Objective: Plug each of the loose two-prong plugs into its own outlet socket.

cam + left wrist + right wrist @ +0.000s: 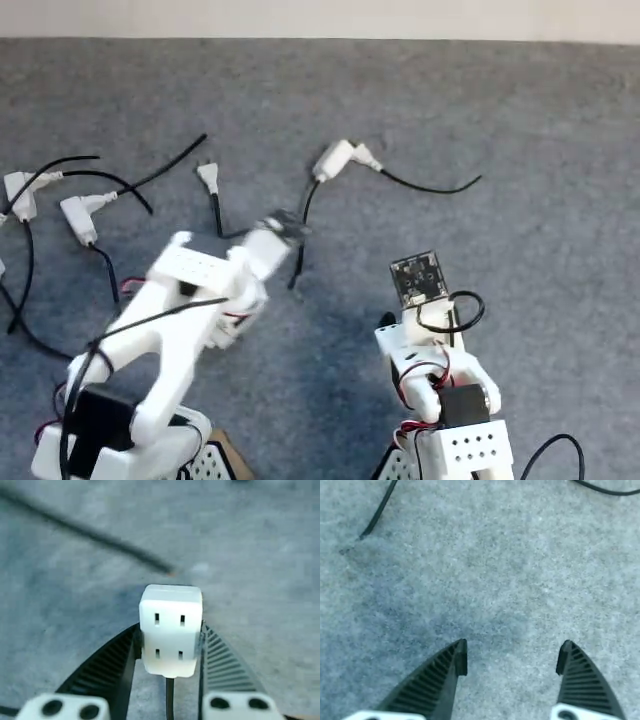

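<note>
My left gripper [170, 630] is shut on a white outlet socket block [170, 627] with two pairs of slots facing the camera, its black cable hanging below. In the high view this gripper [283, 228] sits left of centre over the grey carpet. A white two-prong plug [208, 177] on a black cable lies just beyond it to the left. Another white socket [333, 158] with a plug [366, 157] at its end lies farther back. My right gripper [512, 652] is open above bare carpet with nothing between its fingers.
Two more white connectors [80, 215] [20, 195] with black cables lie at the far left. A black cable [430, 187] curves off to the right behind the right arm [430, 350]. Grey carpet [540, 250] covers the whole work area.
</note>
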### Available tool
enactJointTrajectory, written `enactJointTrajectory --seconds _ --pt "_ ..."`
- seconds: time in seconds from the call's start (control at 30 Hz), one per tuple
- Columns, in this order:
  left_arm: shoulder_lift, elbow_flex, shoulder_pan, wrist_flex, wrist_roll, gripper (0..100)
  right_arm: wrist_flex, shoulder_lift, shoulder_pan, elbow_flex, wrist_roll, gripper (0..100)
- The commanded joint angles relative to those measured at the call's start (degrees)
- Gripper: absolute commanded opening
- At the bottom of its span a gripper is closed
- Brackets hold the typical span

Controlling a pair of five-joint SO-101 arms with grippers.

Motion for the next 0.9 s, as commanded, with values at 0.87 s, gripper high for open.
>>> enactJointTrajectory --seconds 0.87 --pt "0.5 -24.5 0.1 7.3 13.5 16 -1.1 -0.1 -0.2 -0.3 0.8 28.2"
